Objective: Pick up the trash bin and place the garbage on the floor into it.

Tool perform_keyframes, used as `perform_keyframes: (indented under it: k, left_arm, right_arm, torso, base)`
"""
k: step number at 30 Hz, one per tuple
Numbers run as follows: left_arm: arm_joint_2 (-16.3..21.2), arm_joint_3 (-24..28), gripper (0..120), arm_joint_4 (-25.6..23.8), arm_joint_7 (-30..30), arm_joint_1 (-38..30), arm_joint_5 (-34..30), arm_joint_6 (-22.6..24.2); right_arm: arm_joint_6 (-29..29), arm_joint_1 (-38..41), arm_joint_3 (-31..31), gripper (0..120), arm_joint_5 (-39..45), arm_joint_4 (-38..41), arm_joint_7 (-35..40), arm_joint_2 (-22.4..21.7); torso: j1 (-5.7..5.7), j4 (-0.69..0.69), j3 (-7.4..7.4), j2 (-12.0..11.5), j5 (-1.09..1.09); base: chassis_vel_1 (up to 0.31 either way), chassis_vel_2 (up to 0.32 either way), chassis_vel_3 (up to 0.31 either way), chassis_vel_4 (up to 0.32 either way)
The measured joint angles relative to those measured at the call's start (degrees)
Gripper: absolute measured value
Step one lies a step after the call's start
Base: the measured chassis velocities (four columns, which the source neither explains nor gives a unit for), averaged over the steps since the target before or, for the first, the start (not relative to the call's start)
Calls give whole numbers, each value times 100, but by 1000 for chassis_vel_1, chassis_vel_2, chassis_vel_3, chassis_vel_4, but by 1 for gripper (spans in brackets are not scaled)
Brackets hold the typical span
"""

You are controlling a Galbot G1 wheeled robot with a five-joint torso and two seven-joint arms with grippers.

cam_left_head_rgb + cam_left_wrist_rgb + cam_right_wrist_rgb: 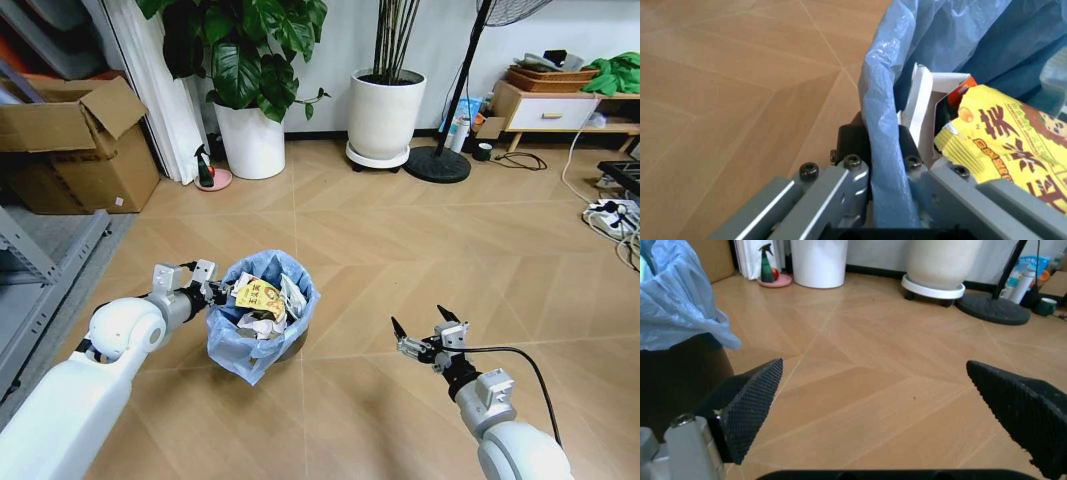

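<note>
At about eight o'clock in the head view, the rim of the trash bin [262, 318] is clamped by the left gripper [213, 292], one finger [852, 145] outside the blue liner and the other inside. The garbage [262, 302], topped by a yellow wrapper, is held within the bin, which is seen against the floor [400, 230]. At five o'clock, the right gripper [425, 329] is held above bare boards with its jaws spread wide and nothing between them.
</note>
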Motion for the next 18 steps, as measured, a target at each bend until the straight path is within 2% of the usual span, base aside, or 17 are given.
perform_keyframes:
  k: [18]
  left_arm:
    - [-15,18,0,36,16,-42,-8,0]
  right_arm:
    - [2,46,-12,100,0,-53,11,8]
  torso:
    - [0,0,0,0,0]
  base:
    - [134,-134,-135,142]
